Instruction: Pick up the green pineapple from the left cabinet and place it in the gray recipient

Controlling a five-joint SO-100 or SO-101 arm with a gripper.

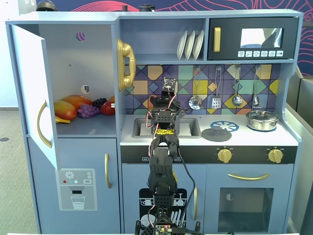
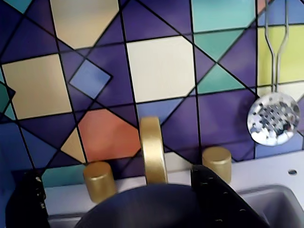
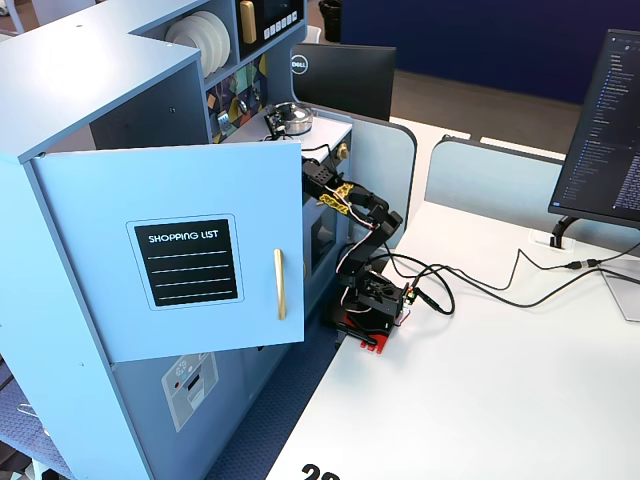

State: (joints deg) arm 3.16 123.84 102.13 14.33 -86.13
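The left cabinet (image 1: 93, 128) stands with its blue door (image 1: 28, 83) swung open; the door also shows in another fixed view (image 3: 170, 250). On its shelf lie orange, red and purple toy fruits (image 1: 78, 108). The green pineapple shows in no view. My gripper (image 1: 166, 113) hangs over the sink, facing the tiled back wall. In the wrist view the gripper (image 2: 115, 175) holds something, with its black fingers (image 2: 26, 202) far apart. A dark gray rounded thing (image 2: 156, 209), apparently the gray recipient, fills the bottom of that view between the fingers.
A gold faucet (image 2: 153, 149) and two gold knobs (image 2: 99, 181) stand just beyond the fingers. A slotted spoon (image 2: 274, 118) hangs to the right. A gray lid (image 1: 216, 133) and a shiny silver lidded pot (image 1: 262, 120) sit on the counter. A microwave (image 1: 254, 38) sits above.
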